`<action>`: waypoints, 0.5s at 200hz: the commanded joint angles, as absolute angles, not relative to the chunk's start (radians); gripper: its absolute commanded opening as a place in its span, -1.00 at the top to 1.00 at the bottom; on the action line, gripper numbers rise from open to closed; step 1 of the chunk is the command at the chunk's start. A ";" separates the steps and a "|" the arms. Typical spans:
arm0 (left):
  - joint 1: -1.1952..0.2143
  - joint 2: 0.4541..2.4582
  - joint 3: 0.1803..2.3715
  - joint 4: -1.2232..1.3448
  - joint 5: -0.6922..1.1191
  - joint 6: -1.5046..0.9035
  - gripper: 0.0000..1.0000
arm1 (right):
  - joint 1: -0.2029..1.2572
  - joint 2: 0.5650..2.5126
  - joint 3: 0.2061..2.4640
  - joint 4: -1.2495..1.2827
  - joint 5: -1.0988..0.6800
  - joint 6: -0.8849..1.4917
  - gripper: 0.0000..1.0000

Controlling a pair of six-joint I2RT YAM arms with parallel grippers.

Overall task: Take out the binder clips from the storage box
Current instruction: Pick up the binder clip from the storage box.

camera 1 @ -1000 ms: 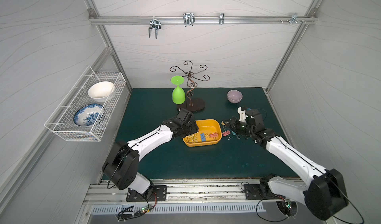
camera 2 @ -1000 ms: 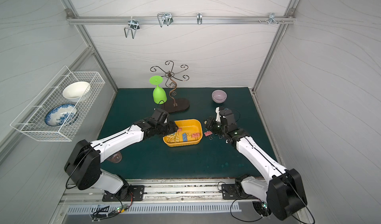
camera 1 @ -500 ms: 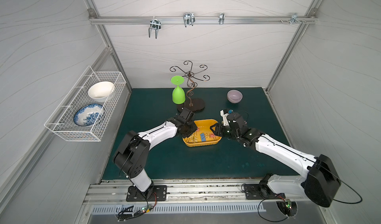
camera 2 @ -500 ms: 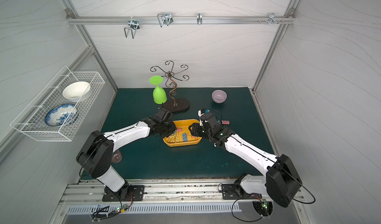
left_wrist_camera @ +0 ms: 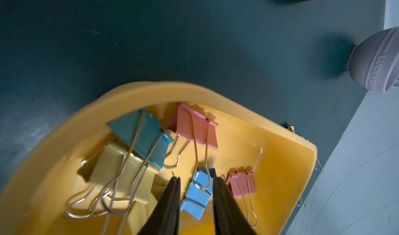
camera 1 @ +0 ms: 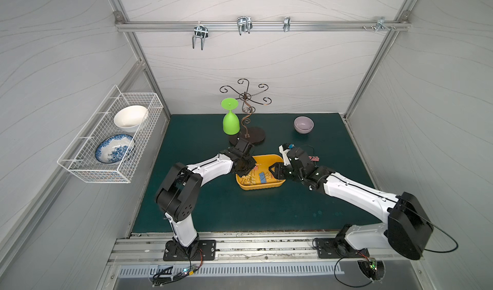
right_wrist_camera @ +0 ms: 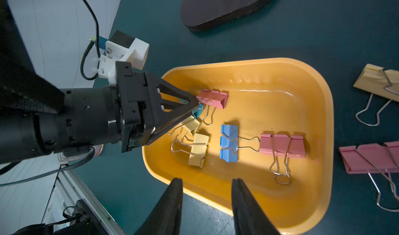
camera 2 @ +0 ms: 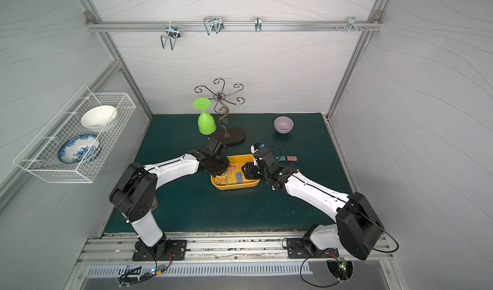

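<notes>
White-panelled cell, dark green table point(camera 1: 213, 208) underfoot. Near table centre, the storage box point(camera 1: 260, 188), long axis 9 to 3 o'clock, some half-dozen binder clips point(right_wrist_camera: 199, 149) flat on its floor, a few loose clips point(camera 2: 291, 158) already out on the table at its 2 o'clock. Left jaws down inside the box's 9 o'clock half, at a slim gap, tips either side of the wire loop of a pink clip point(left_wrist_camera: 194, 125), a blue clip point(left_wrist_camera: 195, 199) showing through the gap beyond. Pressing on anything or not: cannot tell. Pink clip against the 12 o'clock wall, long edge along that wall, handles pointing toward 6 o'clock and ending right at the left tips, so plainly the left arm's to take: likely a pinch on that loop, then a lift clear of the rim, minding the teal clip point(left_wrist_camera: 140, 136) just beside. Blue clip at the box's middle, long edge 12 to 6 o'clock, one handle out toward 3 o'clock and a second pink clip point(right_wrist_camera: 282, 146). Right jaws part-open and empty, hovering at the 3 o'clock end, nearer to those two.
</notes>
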State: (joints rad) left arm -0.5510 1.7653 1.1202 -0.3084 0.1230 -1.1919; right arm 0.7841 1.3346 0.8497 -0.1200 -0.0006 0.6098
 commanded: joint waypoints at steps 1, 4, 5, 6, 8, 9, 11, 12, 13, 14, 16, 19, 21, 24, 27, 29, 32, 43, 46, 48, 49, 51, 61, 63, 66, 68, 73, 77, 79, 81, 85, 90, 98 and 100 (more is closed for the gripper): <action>-0.545 1.792 1.165 -0.283 0.135 -1.222 0.42 | 0.788 1.349 0.858 -0.121 0.006 0.614 0.19; -0.545 1.794 1.163 -0.281 0.137 -1.225 0.43 | 0.789 1.350 0.858 -0.122 0.007 0.616 0.19; -0.545 1.794 1.163 -0.281 0.137 -1.227 0.43 | 0.789 1.348 0.858 -0.122 0.007 0.617 0.19; -0.545 1.796 1.163 -0.280 0.138 -1.228 0.43 | 0.789 1.348 0.858 -0.123 0.007 0.618 0.20; -0.545 1.797 1.163 -0.279 0.140 -1.232 0.44 | 0.789 1.349 0.857 -0.123 0.008 0.619 0.20; -0.544 1.798 1.163 -0.279 0.140 -1.233 0.45 | 0.790 1.350 0.856 -0.123 0.008 0.620 0.19; -0.543 1.799 1.163 -0.278 0.141 -1.236 0.46 | 0.789 1.349 0.856 -0.124 0.009 0.621 0.19; -0.542 1.800 1.162 -0.278 0.141 -1.238 0.46 | 0.790 1.349 0.856 -0.124 0.009 0.622 0.19; -0.543 1.800 1.162 -0.278 0.143 -1.239 0.47 | 0.789 1.349 0.855 -0.124 0.010 0.623 0.20; -0.543 1.801 1.161 -0.277 0.143 -1.241 0.48 | 0.789 1.349 0.855 -0.125 0.010 0.624 0.20; -0.542 1.802 1.161 -0.274 0.146 -1.245 0.49 | 0.789 1.349 0.855 -0.126 0.011 0.626 0.20; -0.542 1.804 1.160 -0.269 0.149 -1.247 0.51 | 0.789 1.350 0.854 -0.127 0.012 0.629 0.20; -0.543 1.805 1.160 -0.266 0.152 -1.249 0.52 | 0.789 1.349 0.853 -0.127 0.013 0.629 0.20; -0.542 1.808 1.159 -0.263 0.158 -1.253 0.54 | 0.788 1.348 0.852 -0.127 0.013 0.631 0.20; -0.542 1.810 1.160 -0.260 0.163 -1.255 0.56 | 0.789 1.349 0.851 -0.126 0.015 0.631 0.20; -0.542 1.810 1.160 -0.261 0.167 -1.256 0.58 | 0.789 1.349 0.851 -0.127 0.014 0.632 0.20; -0.542 1.811 1.160 -0.261 0.170 -1.256 0.61 | 0.789 1.347 0.850 -0.127 0.014 0.633 0.20; -0.541 1.812 1.160 -0.254 0.176 -1.249 0.73 | 0.789 1.347 0.849 -0.131 0.015 0.634 0.20; -0.541 1.810 1.161 -0.253 0.178 -1.249 0.75 | 0.789 1.347 0.850 -0.132 0.016 0.634 0.20; -0.541 1.810 1.159 -0.253 0.180 -1.251 0.76 | 0.789 1.345 0.850 -0.133 0.017 0.634 0.19; -0.541 1.810 1.159 -0.253 0.180 -1.252 0.76 | 0.789 1.346 0.850 -0.135 0.018 0.634 0.19; -0.541 1.810 1.157 -0.252 0.182 -1.256 0.77 | 0.789 1.347 0.850 -0.136 0.018 0.634 0.20; -0.541 1.807 1.150 -0.241 0.190 -1.270 0.83 | 0.789 1.345 0.846 -0.138 0.021 0.635 0.20; -0.541 1.805 1.147 -0.237 0.192 -1.271 0.85 | 0.789 1.345 0.846 -0.138 0.022 0.636 0.20; -0.541 1.803 1.144 -0.229 0.194 -1.270 0.88 | 0.789 1.344 0.845 -0.137 0.024 0.638 0.20; -0.541 1.803 1.144 -0.226 0.196 -1.269 0.89 | 0.790 1.344 0.844 -0.137 0.025 0.639 0.20; -0.541 1.801 1.143 -0.222 0.198 -1.270 0.91 | 0.789 1.343 0.844 -0.139 0.027 0.641 0.20; -0.541 1.799 1.143 -0.222 0.199 -1.272 0.91 | 0.788 1.343 0.844 -0.140 0.027 0.642 0.20; -0.541 1.799 1.143 -0.222 0.201 -1.272 0.92 | 0.789 1.343 0.844 -0.140 0.027 0.641 0.20; -0.541 1.798 1.143 -0.222 0.202 -1.274 0.91 | 0.789 1.342 0.844 -0.140 0.027 0.641 0.20; -0.541 1.797 1.143 -0.220 0.206 -1.275 0.93 | 0.789 1.342 0.844 -0.141 0.028 0.641 0.20; -0.541 1.794 1.143 -0.214 0.213 -1.275 0.94 | 0.789 1.339 0.844 -0.142 0.028 0.642 0.20; -0.541 1.792 1.141 -0.206 0.223 -1.281 0.96 | 0.790 1.338 0.845 -0.143 0.031 0.644 0.20; -0.541 1.792 1.141 -0.204 0.226 -1.282 0.97 | 0.790 1.337 0.846 -0.145 0.031 0.645 0.20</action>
